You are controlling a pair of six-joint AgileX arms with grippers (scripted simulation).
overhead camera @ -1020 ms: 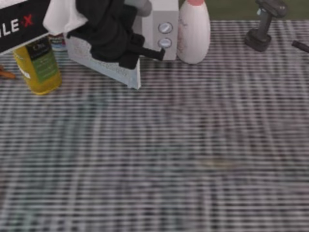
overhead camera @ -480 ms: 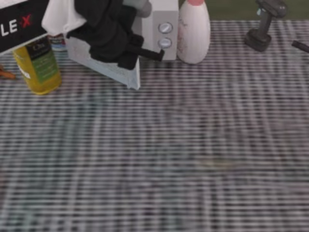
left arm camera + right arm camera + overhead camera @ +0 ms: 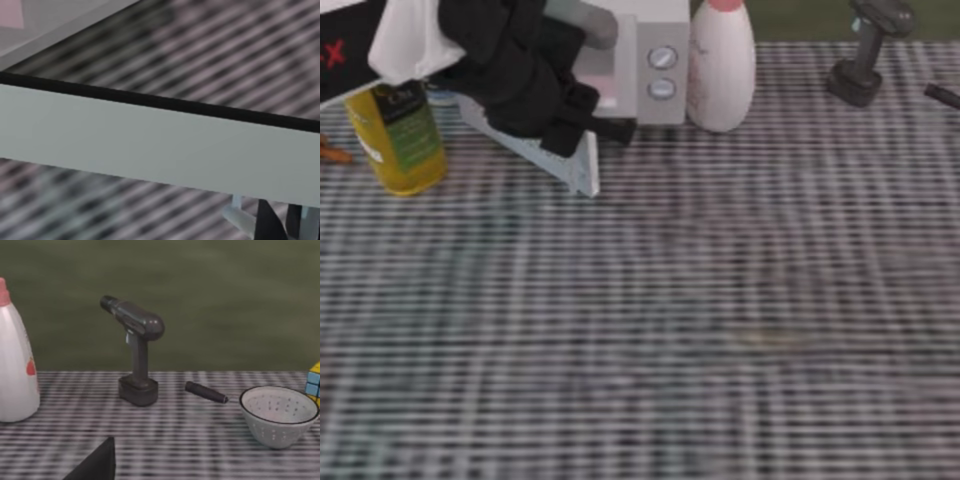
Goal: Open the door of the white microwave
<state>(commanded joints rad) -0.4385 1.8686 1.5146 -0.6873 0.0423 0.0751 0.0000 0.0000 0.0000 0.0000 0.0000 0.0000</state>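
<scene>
Now the flat white door (image 3: pixel 555 160) with its grey mesh window stands swung farther out than a second ago, its free edge nearer the top view's left, baring the pale inside of the small white boxy microwave (image 3: pixel 655 45) at the bench's (image 3: pixel 720 330) far edge. Left jaws (image 3: pixel 610 128) sit at that door; their grip cannot be told. Partial red-and-white lettering on the arm is unreadable.

A red "X" (image 3: pixel 332 54) shows on the left arm's black band (image 3: pixel 350 70); the yellow bottle's label (image 3: pixel 405 130) seems unreadable.
</scene>
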